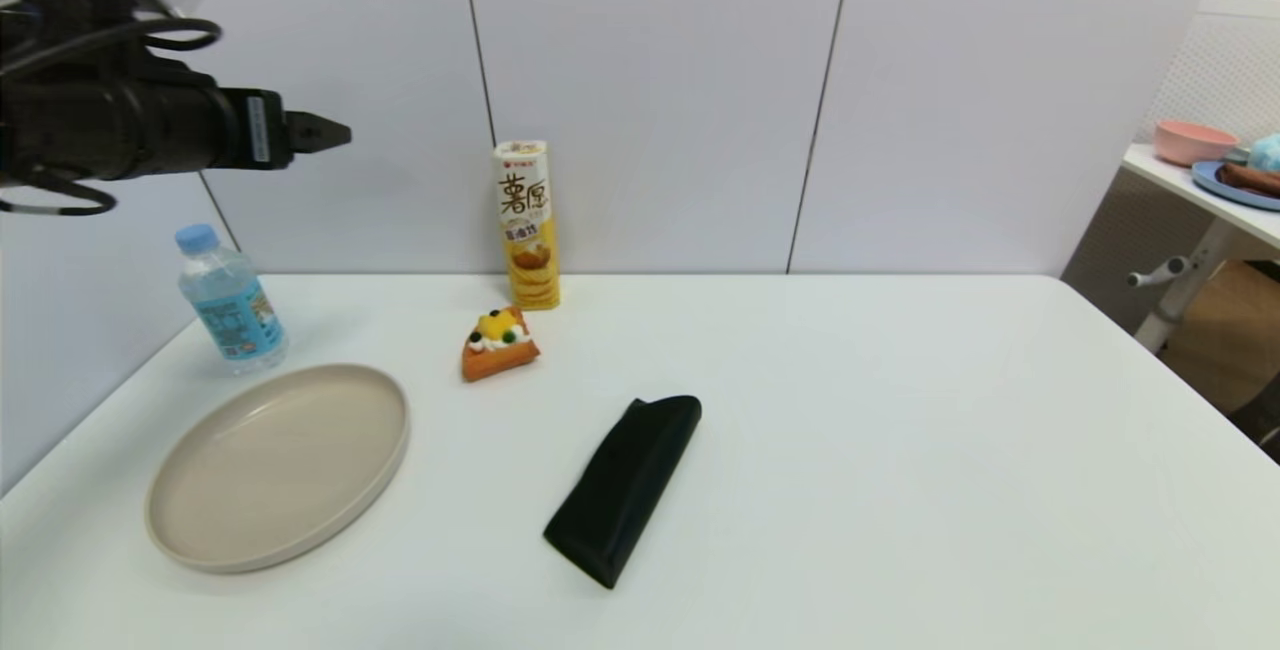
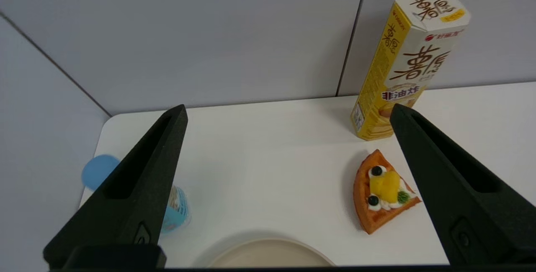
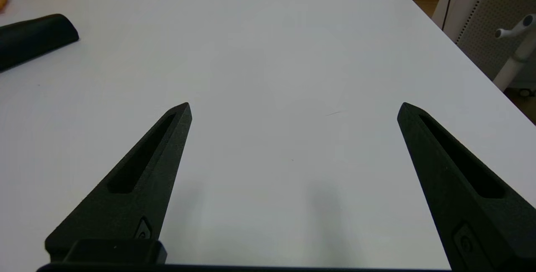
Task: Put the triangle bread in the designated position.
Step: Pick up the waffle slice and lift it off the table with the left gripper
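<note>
one black pouch [image 1: 622,489], one triangle bread [image 1: 498,343], seemingly one plate [image 1: 190,520]

A: Colours, quick. Your triangle bread [image 1: 499,346]?
B: Orange-brown waffle wedge, white cream, yellow fruit, dark berries, one green bit.
A: Your snack box [image 1: 526,223]?
B: Yellow and white, brown characters, a red logo at the top, golden chips printed low.
A: Bottle [image 1: 231,300]?
B: Clear, light blue cap, blue label with a yellow patch.
A: The rest?
B: Plate [image 1: 280,464] beige, pouch [image 1: 624,485] plain black, bench [image 1: 900,450] white, wall panels [image 1: 650,80] pale grey with dark seams. Your left claw [image 2: 287,113] and right claw [image 3: 293,111] are both matte black.
</note>
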`<state>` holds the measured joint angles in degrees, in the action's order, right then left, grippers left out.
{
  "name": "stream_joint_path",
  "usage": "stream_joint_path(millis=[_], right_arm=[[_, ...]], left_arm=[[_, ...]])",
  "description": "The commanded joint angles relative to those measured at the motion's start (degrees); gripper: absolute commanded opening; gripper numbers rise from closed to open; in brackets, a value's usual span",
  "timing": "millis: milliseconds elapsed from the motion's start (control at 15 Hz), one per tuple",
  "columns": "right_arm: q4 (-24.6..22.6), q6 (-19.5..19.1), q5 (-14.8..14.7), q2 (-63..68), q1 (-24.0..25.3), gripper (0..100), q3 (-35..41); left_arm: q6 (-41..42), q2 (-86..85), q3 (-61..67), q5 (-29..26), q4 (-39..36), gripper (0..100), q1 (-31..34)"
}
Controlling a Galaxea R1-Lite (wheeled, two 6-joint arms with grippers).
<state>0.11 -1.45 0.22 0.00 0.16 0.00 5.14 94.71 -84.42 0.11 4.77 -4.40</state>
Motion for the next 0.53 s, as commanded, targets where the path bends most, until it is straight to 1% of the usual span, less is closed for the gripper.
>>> stream_joint_path(millis=[67,133,267,333,400,467,533], right_arm=[[0.0,0.0,0.0,0.0,0.0,100,0.1],[0.0,0.0,0.0,0.0,0.0,100,0.1],[0.0,0.0,0.0,0.1,0.0,100,0.1],[0.0,0.0,0.0,0.0,0.0,100,0.1],[0.0,0.0,0.0,0.0,0.0,100,0.1],[0.0,0.0,0.0,0.0,0.0,100,0.1],[0.0,0.0,0.0,0.0,0.0,100,0.1]], left_arm=[[10.9,19.5,-15.9,-3.4,9.4,100,-2.8],[10.9,20.3,-17.6,-4.8,14.7,100,-4.0],[12.6,22.7,-25.6,-7.1,30.3,100,-5.8],[16.6,24.0,-29.5,-7.3,37.2,100,-6.2],[22.4,25.0,-29.4,-7.6,40.1,100,-6.3],[26.1,26.1,-29.0,-7.7,42.3,100,-6.3],[28.1,26.6,-29.0,-7.7,46.1,100,-7.2]])
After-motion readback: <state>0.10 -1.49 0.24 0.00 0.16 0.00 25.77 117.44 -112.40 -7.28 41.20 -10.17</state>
